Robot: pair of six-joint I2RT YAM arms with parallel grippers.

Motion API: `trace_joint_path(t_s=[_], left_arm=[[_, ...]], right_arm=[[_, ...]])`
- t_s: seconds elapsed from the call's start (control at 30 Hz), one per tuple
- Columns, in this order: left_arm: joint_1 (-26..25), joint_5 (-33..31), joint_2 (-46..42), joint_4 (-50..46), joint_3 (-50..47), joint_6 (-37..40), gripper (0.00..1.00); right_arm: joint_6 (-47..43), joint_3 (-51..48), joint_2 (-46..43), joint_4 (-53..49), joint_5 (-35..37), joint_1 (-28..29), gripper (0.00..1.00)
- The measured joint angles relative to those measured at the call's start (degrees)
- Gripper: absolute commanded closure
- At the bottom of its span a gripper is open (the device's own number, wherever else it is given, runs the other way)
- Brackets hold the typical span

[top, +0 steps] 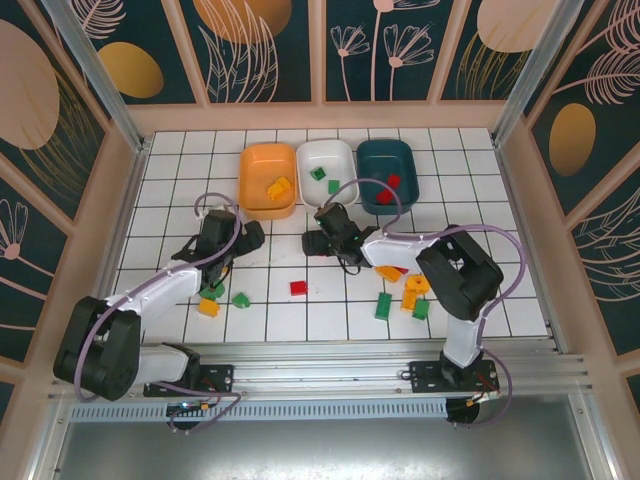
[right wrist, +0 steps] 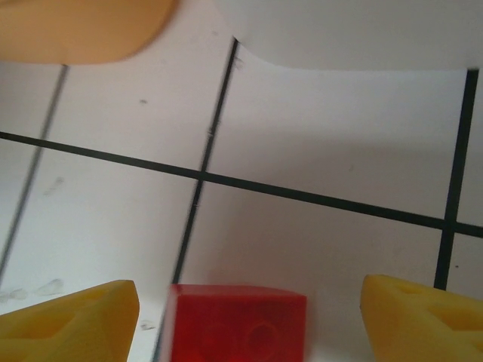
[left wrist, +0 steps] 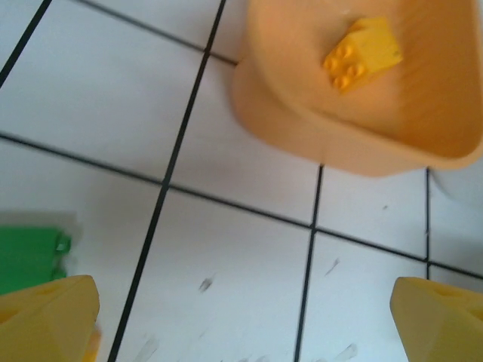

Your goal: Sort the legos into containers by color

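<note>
The right gripper (right wrist: pixel 245 320) stands open just above the table. Its yellow fingertips (right wrist: pixel 68 320) sit either side of a red brick (right wrist: pixel 238 324), with a gap showing on both sides, so nothing is gripped. Just ahead of it are a corner of the orange tub (right wrist: pixel 75 30) and the edge of the white tub (right wrist: pixel 355 30).

The left gripper (left wrist: pixel 243 317) is spread wide with bare tile between its tips. A green brick (left wrist: pixel 30 260) lies beside one tip. In front of it, the orange tub holds a yellow brick (left wrist: pixel 362 53).

The left arm (top: pixel 150 290) lies low, stretched from its base at the near left toward the orange tub. The right arm (top: pixel 460 280) rises from its base, folds at the elbow and sends its forearm left across the table, with its wrist in front of the white tub.

The table (top: pixel 170 200) is white tile with black grid lines. At its far side the three tubs stand in a row just beside each other: orange, white, then the teal tub (top: pixel 370 155). There is yellow in the orange one, green in the white one and red in the teal one.

A lone red brick (top: pixel 298 288) lies mid-table. A few green and orange bricks (top: pixel 208 307) lie by the left arm. The right-hand cluster (top: pixel 413 290) of orange, green and red bricks lies by the right elbow.

A metal rail (top: pixel 330 365) runs along the near edge. The walls (top: pixel 420 50) are dark teal panels with leaf and flower prints in pale frames.
</note>
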Motion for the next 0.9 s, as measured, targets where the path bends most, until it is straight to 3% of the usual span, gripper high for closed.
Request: trace_joint_path(t_s=[0.23, 0.47, 0.73, 0.9], left_arm=[[0.00, 0.72, -2.01, 2.91, 0.09, -0.55, 0.01], [0.00, 1.03, -1.99, 3.63, 0.66, -0.55, 0.02], [0.00, 2.54, -1.25, 4.20, 0.72, -0.63, 0.01], [0.00, 3.91, -1.03, 4.26, 0.74, -0.98, 0.02]], right_arm=[[1.16, 1.14, 3.34, 0.15, 3.02, 1.16, 0.35], [1.42, 1.25, 3.80, 0.61, 4.90, 1.25, 0.59], [0.90, 0.74, 2.73, 0.68, 5.44, 1.60, 0.63], [-0.61, -0.11, -4.63, -0.63, 6.38, 1.09, 0.63]])
